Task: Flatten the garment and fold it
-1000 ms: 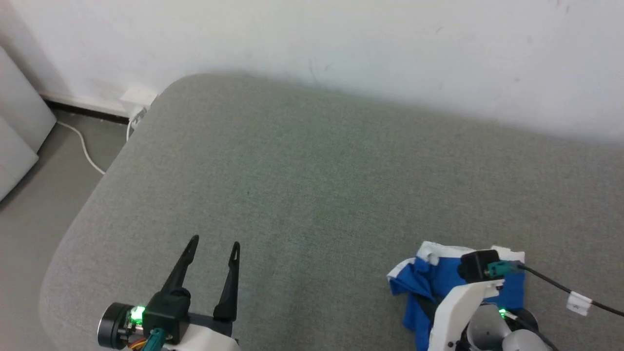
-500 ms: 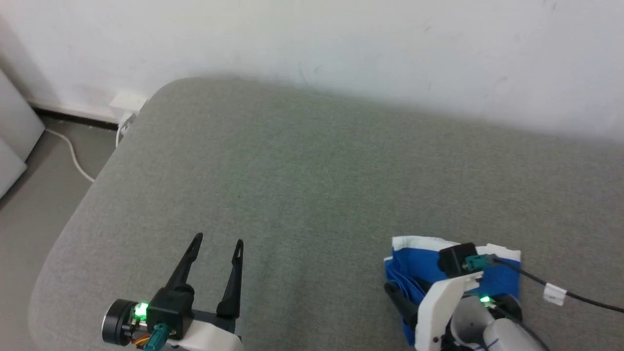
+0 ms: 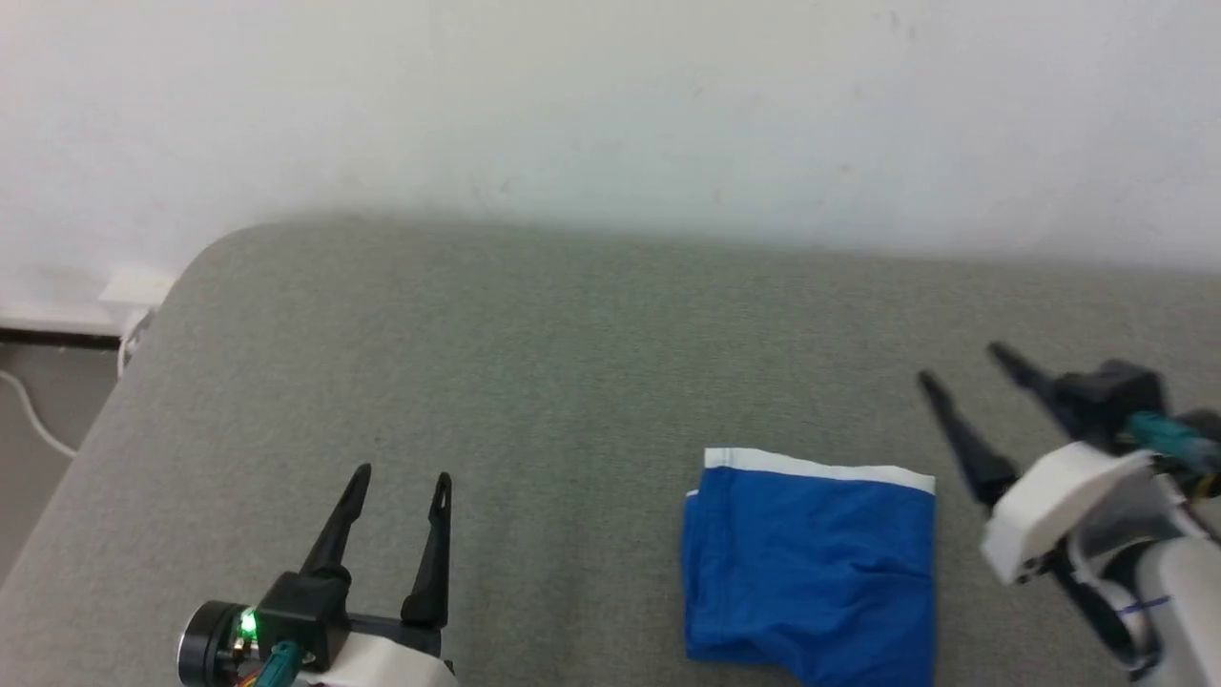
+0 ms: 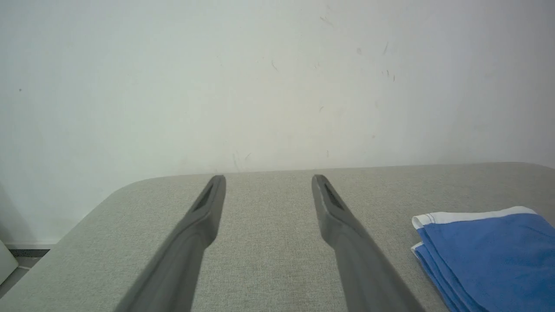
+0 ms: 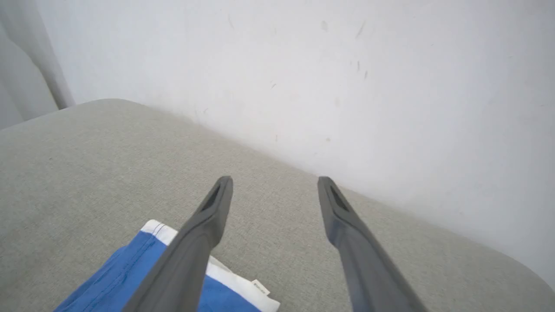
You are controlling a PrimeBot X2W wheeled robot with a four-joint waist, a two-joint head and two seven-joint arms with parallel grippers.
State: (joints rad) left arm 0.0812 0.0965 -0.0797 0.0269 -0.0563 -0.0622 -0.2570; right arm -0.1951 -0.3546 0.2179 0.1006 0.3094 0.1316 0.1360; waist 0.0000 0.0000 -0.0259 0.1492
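The garment (image 3: 809, 565) is a bright blue pair of shorts folded into a neat rectangle, with a white stripe along its far edge, lying on the grey padded surface (image 3: 572, 363). The left wrist view has the garment (image 4: 490, 251) at its right edge, folded layers showing. Under the near finger in the right wrist view lies the garment (image 5: 117, 277), with a small white label on its white edge. My right gripper (image 3: 959, 364) hovers open to the right of it, holding nothing. My left gripper (image 3: 399, 474) stands open at the lower left, well apart from the cloth.
A white wall (image 3: 610, 105) runs along the back of the padded surface. The surface's rounded corner (image 3: 205, 253) and left edge drop to the floor, where a white cable (image 3: 29, 420) and a wall socket (image 3: 134, 286) sit.
My right gripper has let go of the garment and drawn away up and to the right, leaving it folded flat. The head camera has shifted, so the whole picture has moved.
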